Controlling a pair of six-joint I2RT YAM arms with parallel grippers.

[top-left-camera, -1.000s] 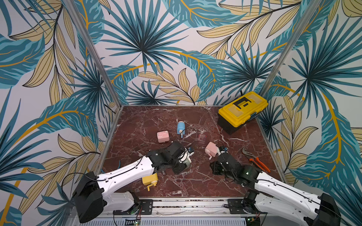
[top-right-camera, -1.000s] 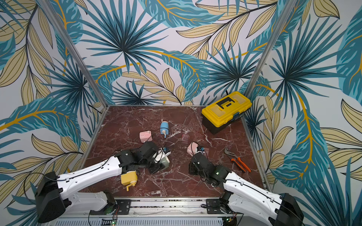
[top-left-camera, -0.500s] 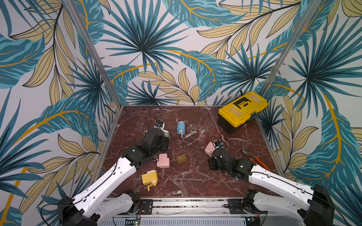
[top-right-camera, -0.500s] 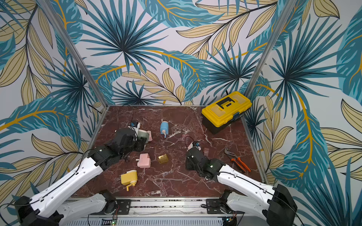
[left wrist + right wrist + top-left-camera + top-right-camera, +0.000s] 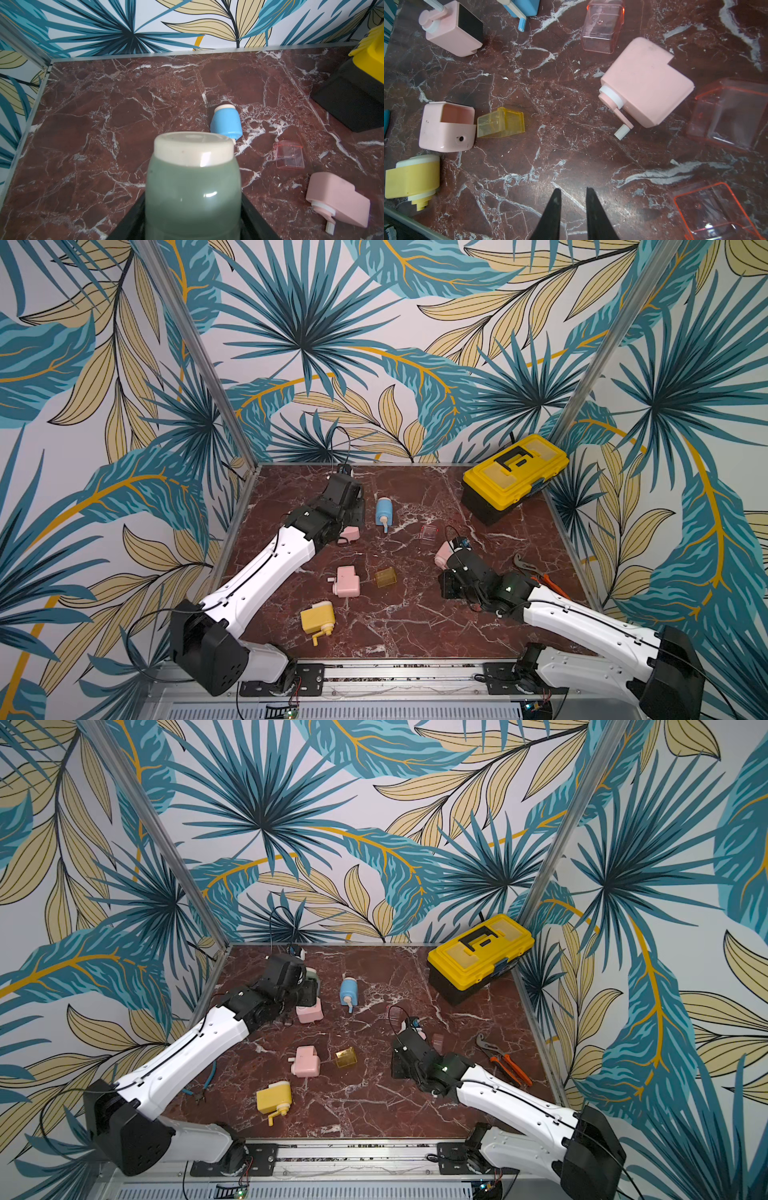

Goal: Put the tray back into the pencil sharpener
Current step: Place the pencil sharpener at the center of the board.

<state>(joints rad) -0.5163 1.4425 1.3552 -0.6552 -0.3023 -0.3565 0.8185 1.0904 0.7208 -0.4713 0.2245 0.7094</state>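
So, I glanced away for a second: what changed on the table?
The left gripper, still clamped on the green sharpener, swung from mid-table to the back left, uncovering a pink sharpener and yellow tray. The right gripper barely moved; everything else stayed.

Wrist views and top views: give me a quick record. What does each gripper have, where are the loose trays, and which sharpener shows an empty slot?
left gripper: shut on green sharpener
right gripper: open, empty, over the table
yellow tray: loose, right beside pink sharpener
empty slot: that pink sharpener, opening facing the yellow tray
pink trays: three, loose, none in a sharpener
also lying loose: blue sharpener, yellow sharpener
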